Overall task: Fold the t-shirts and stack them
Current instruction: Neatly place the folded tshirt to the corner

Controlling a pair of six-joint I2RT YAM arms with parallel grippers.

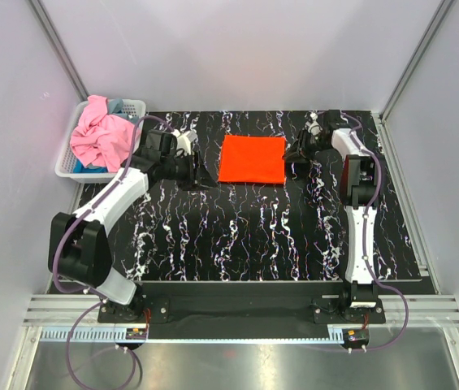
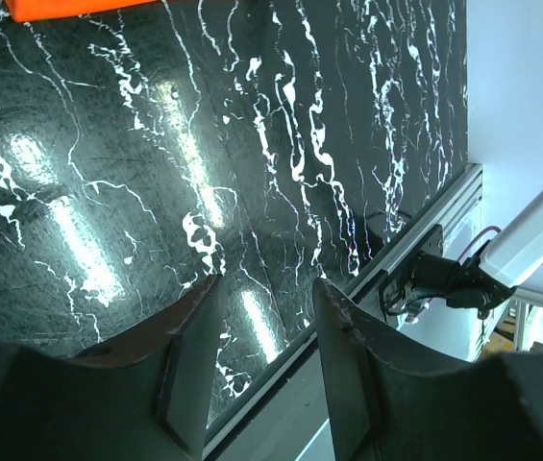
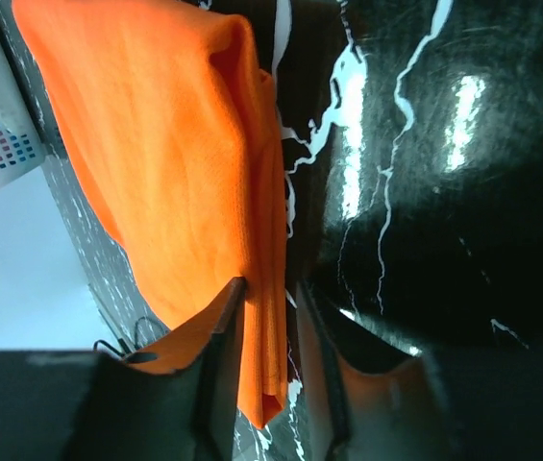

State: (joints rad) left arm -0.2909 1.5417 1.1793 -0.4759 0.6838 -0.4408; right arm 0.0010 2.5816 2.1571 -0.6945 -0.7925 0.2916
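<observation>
Folded orange t-shirt [image 1: 252,159], long axis left-right

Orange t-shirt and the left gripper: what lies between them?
Only bare marbled tabletop separates left gripper from orange t-shirt, in top and left wrist views.

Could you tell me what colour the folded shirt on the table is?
The shirt is bright orange; top view best.

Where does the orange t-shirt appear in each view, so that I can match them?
Top external: the orange t-shirt, folded, far middle of the table.
Left wrist: only a strip of the orange t-shirt at the top left edge.
Right wrist: orange t-shirt fills the upper left, one edge between the fingers of the right gripper.
Shared landmark: the black marbled table.
</observation>
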